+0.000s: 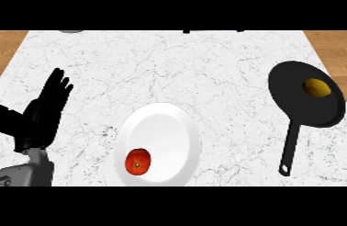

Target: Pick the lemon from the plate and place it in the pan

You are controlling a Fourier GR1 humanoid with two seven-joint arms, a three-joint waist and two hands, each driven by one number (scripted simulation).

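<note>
Taken from the head, steeply down onto the counter (203, 59), facing away from the body. Set back enough to catch the left hand (47, 108) at lower left, plate (169, 121) near its right, pan (290, 92) well beyond.

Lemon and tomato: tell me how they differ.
The lemon is yellow; the tomato is red. The lemon lies in the black pan at the counter's right; the tomato lies on the white plate near the middle. The lemon sits near the pan's far right side; the tomato sits at the plate's near left edge. Both are small and roundish, and nothing holds either.
</note>
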